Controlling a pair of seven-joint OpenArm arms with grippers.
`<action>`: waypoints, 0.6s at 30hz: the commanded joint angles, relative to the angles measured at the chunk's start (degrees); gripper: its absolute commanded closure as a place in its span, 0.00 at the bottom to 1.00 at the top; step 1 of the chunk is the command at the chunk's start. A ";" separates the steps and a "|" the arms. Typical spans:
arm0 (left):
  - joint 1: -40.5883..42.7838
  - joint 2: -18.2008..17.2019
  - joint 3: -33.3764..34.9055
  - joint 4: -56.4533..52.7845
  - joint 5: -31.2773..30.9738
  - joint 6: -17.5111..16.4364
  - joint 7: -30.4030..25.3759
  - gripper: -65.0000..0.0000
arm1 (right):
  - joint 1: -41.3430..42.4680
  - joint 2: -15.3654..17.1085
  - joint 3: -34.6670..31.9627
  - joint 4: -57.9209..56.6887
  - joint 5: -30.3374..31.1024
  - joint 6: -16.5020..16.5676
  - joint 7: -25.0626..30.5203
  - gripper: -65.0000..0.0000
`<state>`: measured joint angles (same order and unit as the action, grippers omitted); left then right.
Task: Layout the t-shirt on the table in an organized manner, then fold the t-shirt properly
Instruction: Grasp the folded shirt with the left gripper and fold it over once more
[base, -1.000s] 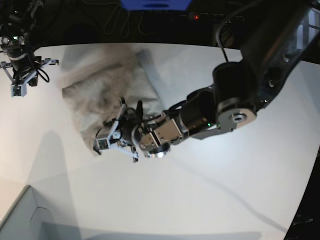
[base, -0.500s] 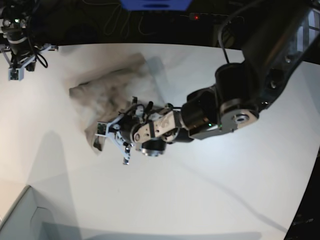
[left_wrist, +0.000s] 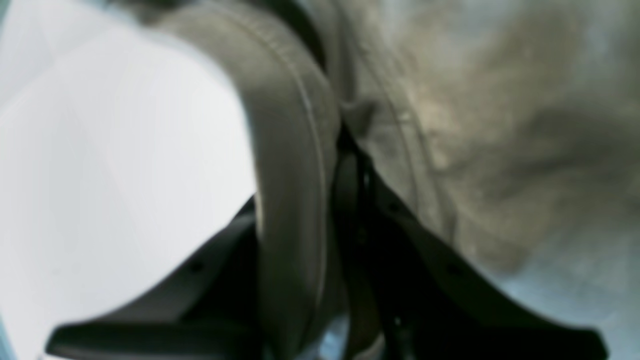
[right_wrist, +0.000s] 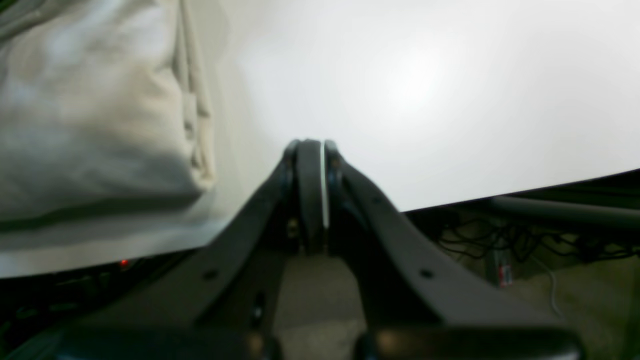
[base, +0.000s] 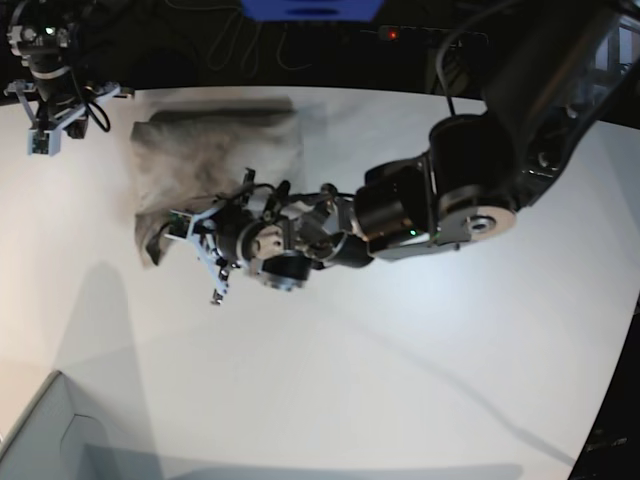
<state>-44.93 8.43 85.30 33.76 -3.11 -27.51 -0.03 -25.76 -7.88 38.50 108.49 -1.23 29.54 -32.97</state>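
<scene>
The left wrist view shows seams and soft folds of the t-shirt (left_wrist: 295, 165) up close. The base view is too far off for that, but it shows 2 arms and the white table (base: 420, 340).

The left gripper (base: 185, 232) is pinching the t-shirt, with a fold of cloth squeezed between its 2 fingers. The cloth spreads from that pinch toward the far edge of the table and lies on both sides of the fingers.

The right gripper (right_wrist: 312, 200) is shut and holds nothing. In its own wrist view, the t-shirt lies off to the left side, apart from its tips. That view also shows a red light (right_wrist: 124, 263) past the table edge.
</scene>
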 joint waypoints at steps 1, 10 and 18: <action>-1.27 0.57 -0.30 0.48 1.05 0.39 -0.71 0.99 | -0.31 0.28 0.22 1.10 0.14 0.13 1.28 1.00; -0.22 0.57 -0.30 0.66 8.08 1.00 2.54 0.38 | 0.31 0.28 0.05 1.10 0.14 0.13 1.19 1.00; -1.53 0.57 -8.86 8.22 8.26 0.47 3.07 0.16 | 0.40 0.28 -0.13 1.10 0.14 0.13 1.10 1.00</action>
<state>-43.57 8.16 77.03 41.15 5.52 -28.21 4.14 -25.32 -7.81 38.33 108.49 -1.41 29.52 -32.99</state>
